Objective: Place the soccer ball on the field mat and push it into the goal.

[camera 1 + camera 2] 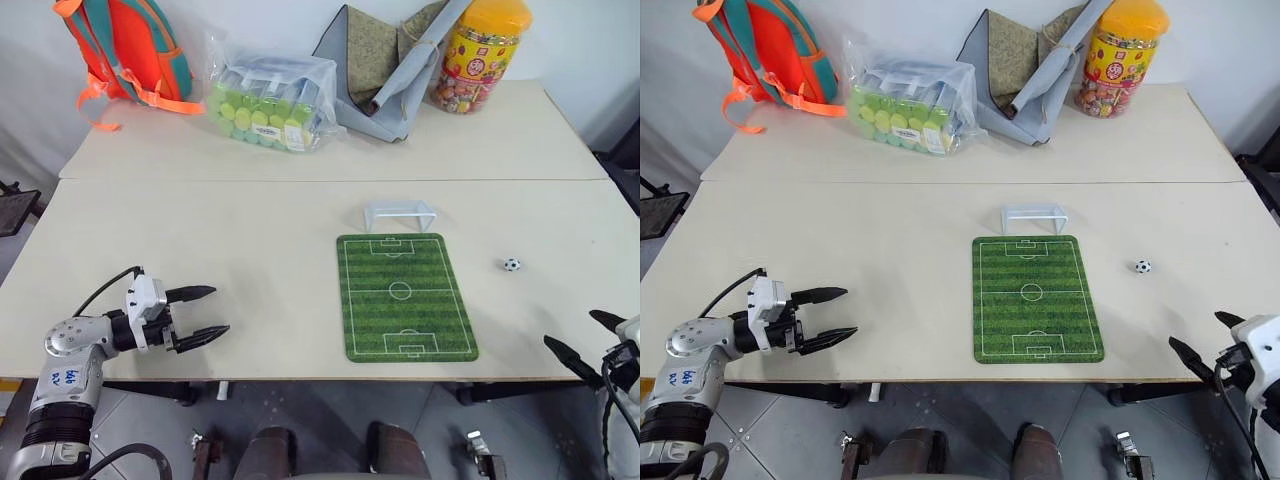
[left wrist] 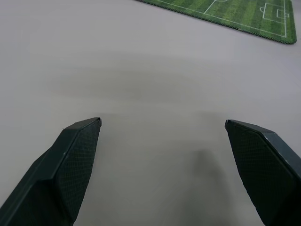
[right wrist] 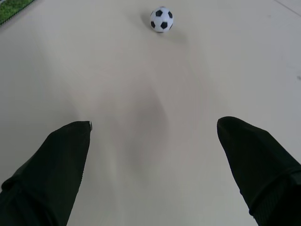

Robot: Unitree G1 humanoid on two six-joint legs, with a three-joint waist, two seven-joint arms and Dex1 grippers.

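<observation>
The tiny black-and-white soccer ball (image 1: pixel 512 265) lies on the bare table to the right of the green field mat (image 1: pixel 405 295), not on it. The white goal (image 1: pixel 399 213) stands just beyond the mat's far end. My right gripper (image 1: pixel 585 340) is open at the table's near right edge, some way short of the ball (image 3: pixel 162 19), which sits ahead between the lines of its fingers. Far to the left of the mat, my left gripper (image 1: pixel 212 313) hovers open above the table with nothing between its fingers. A corner of the mat (image 2: pixel 244 14) appears in the left wrist view.
On the far table sit an orange backpack (image 1: pixel 125 45), a bag of green items (image 1: pixel 270 100), folded cloth (image 1: pixel 390 60) and a yellow-lidded candy jar (image 1: pixel 482 55). A seam (image 1: pixel 300 180) divides the two tabletops.
</observation>
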